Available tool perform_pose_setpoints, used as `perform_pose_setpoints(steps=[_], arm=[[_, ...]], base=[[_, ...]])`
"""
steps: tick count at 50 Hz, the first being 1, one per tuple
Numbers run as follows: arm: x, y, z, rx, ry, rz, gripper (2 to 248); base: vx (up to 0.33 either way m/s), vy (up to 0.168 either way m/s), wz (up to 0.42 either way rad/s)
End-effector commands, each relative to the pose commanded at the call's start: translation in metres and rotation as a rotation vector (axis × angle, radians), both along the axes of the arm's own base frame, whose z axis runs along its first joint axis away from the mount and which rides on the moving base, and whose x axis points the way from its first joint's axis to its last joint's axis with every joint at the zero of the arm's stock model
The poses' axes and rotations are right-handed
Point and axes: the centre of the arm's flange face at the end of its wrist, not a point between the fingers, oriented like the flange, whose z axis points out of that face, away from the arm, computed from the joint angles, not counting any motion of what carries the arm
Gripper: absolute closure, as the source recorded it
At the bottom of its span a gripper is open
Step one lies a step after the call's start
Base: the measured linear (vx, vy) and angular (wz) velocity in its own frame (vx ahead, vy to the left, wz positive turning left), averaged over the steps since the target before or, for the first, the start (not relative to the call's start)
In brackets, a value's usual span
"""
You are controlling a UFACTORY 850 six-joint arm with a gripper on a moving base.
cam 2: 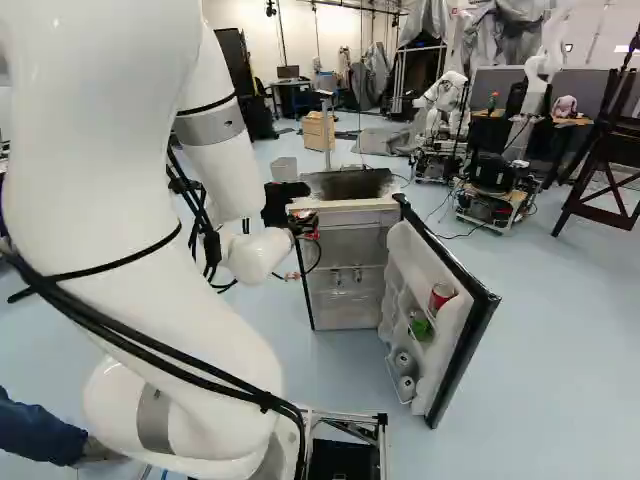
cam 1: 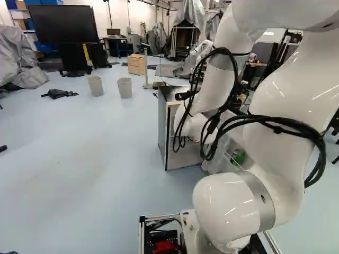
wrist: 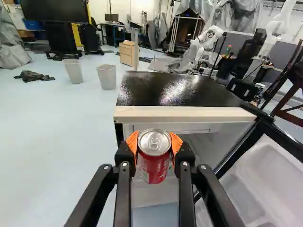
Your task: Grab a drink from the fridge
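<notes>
- Red drink can, held between both orange pads of the gripper, top end showing to the wrist view, just in front of the open fridge.
- Fingers parted only by the can's width, one pad against each side; that's a proper hold.
- Fridge door swung wide, with another red can and a green item on its shelves.
- Two bins stand on the floor beyond, near each other.
</notes>
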Motion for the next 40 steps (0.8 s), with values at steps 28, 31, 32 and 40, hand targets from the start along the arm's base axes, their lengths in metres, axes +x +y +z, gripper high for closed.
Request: perform_pose_setpoints(steps=[28,31,32,40], arm=[[0.013,-0.015,0.016,0.0,0.055,-0.008,157],[0.015,-0.016,0.018,0.0,0.05,-0.012,157],[0.016,-0.017,0.019,0.0,0.048,-0.013,157],[0.022,-0.021,0.027,-0.001,0.027,-0.022,157]], base=[[0.0,0.0,0.0],[0.0,0.0,0.0],[0.0,0.0,0.0],[0.0,0.0,0.0]])
